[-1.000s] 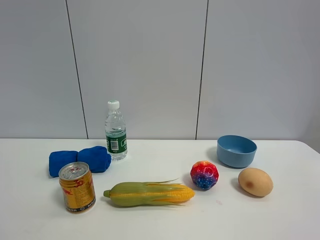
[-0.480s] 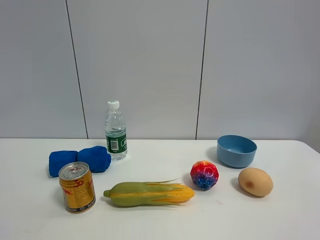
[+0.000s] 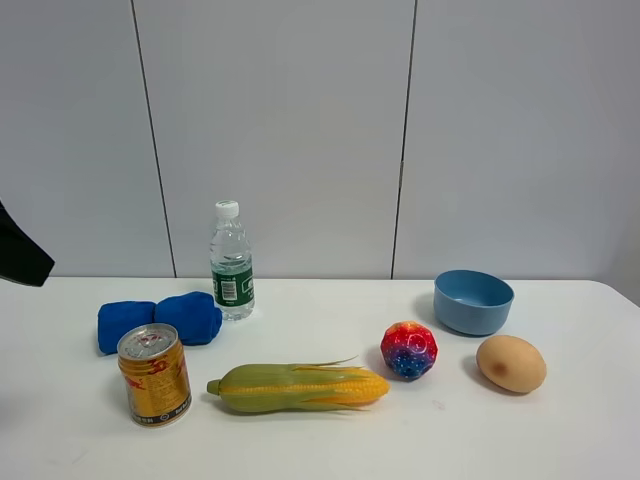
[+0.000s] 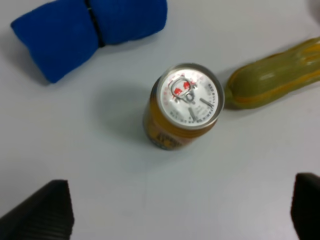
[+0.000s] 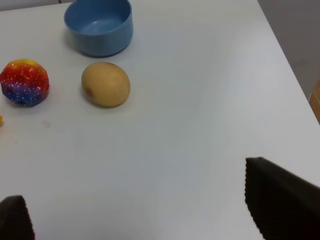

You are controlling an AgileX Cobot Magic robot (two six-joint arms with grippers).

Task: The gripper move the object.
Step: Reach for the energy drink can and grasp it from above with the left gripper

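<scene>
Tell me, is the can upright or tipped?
Upright. The can stands on its base on the table, silver top facing up, pull tab unopened.

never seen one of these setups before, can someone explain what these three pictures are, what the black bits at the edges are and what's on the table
This is a robot with two arms, each ending in a claw, and three cameras. One picture comes from a camera mounted high, facing the white table. The other two come from cameras on each arm's wrist, looking down past its own claw.

The black ridged pieces in the lower corners are the claw fingers: the left claw's two in one wrist picture and the right claw's two in the other. Both are open and hold nothing. The dark shape at the high view's left edge is probably the left arm.

On the table: a gold can standing upright, an ear of corn, a blue bean bag, a water bottle, a colourful ball, a blue bowl and a tan egg-shaped object. The left claw hangs up off to the left of the can.
</scene>
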